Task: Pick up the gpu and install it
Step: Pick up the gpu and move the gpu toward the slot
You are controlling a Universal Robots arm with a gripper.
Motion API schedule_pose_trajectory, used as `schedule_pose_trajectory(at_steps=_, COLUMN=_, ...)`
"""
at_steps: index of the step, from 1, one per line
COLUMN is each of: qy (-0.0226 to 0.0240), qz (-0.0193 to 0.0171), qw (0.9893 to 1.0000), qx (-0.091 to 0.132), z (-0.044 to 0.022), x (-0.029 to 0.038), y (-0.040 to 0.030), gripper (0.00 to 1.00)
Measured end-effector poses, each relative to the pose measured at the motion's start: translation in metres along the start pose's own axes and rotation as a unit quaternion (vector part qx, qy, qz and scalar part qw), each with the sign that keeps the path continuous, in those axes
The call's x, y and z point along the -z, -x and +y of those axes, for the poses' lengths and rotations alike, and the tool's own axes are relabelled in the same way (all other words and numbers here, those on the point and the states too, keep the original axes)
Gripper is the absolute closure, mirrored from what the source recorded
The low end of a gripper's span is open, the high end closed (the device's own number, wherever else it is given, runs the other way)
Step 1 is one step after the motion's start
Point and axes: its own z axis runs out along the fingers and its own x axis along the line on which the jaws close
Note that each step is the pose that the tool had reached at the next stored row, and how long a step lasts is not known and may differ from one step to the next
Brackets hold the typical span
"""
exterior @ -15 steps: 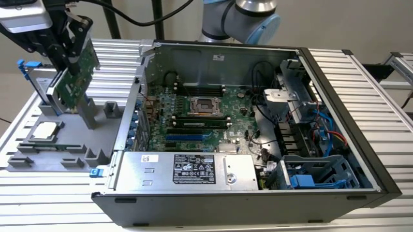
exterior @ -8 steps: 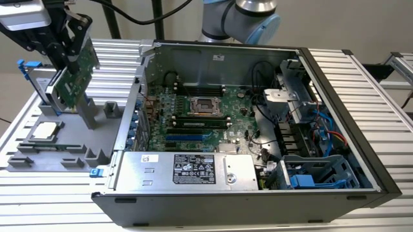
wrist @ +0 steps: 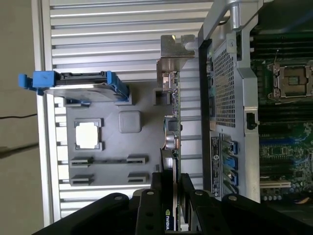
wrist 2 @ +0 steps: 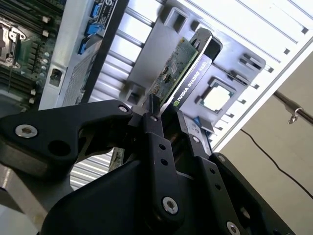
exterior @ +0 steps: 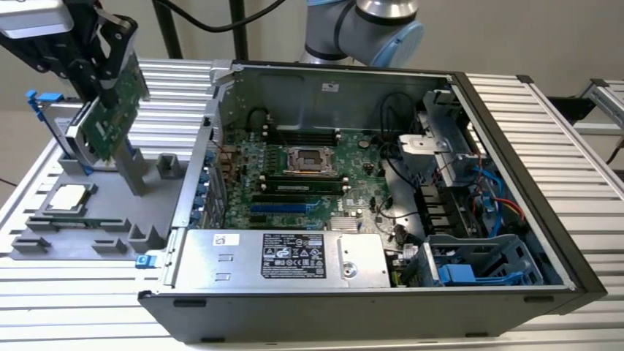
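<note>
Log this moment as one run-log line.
gripper: jaws shut on gpu | gpu: tilted over grey tray | computer case: open, gpu not installed

Gripped end of the gpu (wrist: 172, 128) being covered by the hand (wrist: 171, 182) in both wrist views, arm (exterior: 363, 25) being cut off by the exterior view's top edge, hard drive (exterior: 37, 99) being partly hidden behind the gpu

In the exterior view, a parts tray (exterior: 109, 191) lies at nine o'clock of the computer case (exterior: 341, 318). A processor chip (exterior: 69, 197) rests on the tray; the gripper (exterior: 105, 73) holds the gpu (exterior: 107, 124) above, at the chip's one o'clock.
</note>
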Motion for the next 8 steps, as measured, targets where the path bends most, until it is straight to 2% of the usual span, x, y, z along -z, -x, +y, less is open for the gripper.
schedule_pose_trajectory(at_steps=8, qy=0.0000, qz=0.0000, qw=1.0000, qx=0.000, z=0.0003, x=0.0070, y=0.0000, gripper=1.00)
